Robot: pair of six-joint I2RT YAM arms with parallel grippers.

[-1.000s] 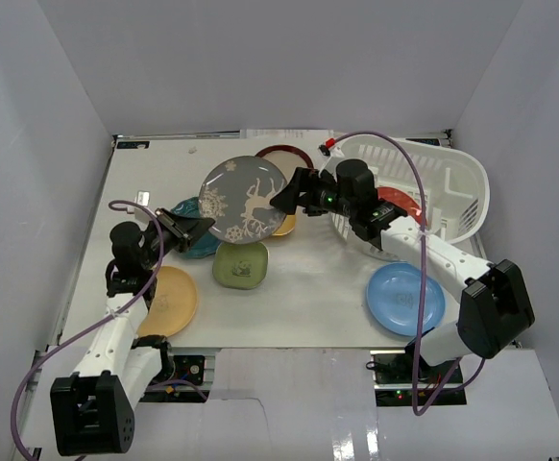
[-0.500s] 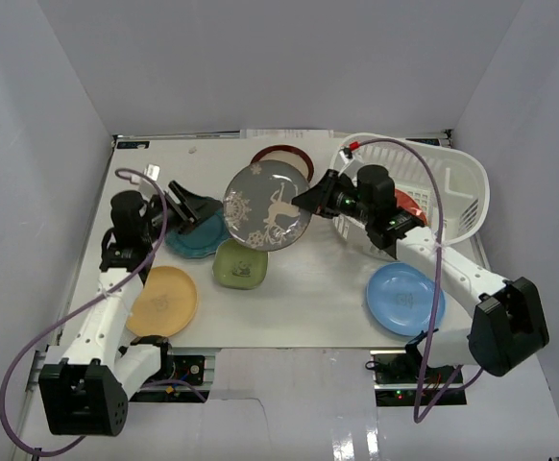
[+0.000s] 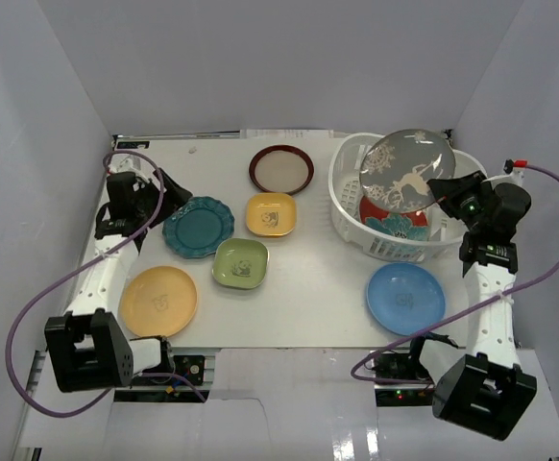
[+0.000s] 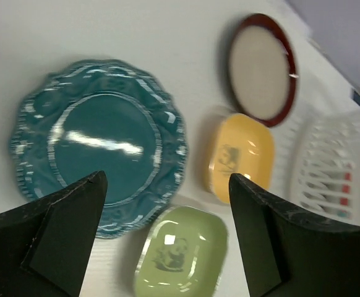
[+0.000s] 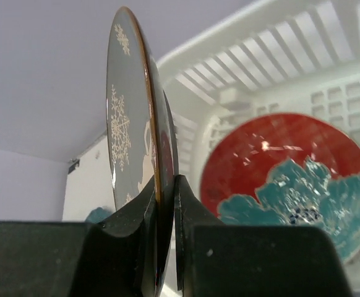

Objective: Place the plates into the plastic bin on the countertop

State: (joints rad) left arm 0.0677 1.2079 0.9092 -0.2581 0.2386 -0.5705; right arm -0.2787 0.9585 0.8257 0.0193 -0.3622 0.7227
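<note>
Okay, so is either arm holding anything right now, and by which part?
The right end effector pinches the grey deer plate by its rim, tilted above the plastic bin. The left end effector is open and holds nothing.

I am looking past my black right pincer (image 5: 166, 185) at a dark grey plate (image 5: 127, 124) showing white snowflakes and a deer. A red dish (image 5: 273, 161) is showing a teal-and-white bloom inside the white bin (image 5: 279, 55). A scalloped teal plate (image 4: 99, 145), a dark-red-rimmed cream plate (image 4: 261, 68), a yellow square dish (image 4: 240, 158), a green square dish (image 4: 180, 250), a yellow round plate (image 3: 158, 301) and a plain blue plate (image 3: 405, 298) are lying on the white countertop (image 3: 308, 288).
</note>
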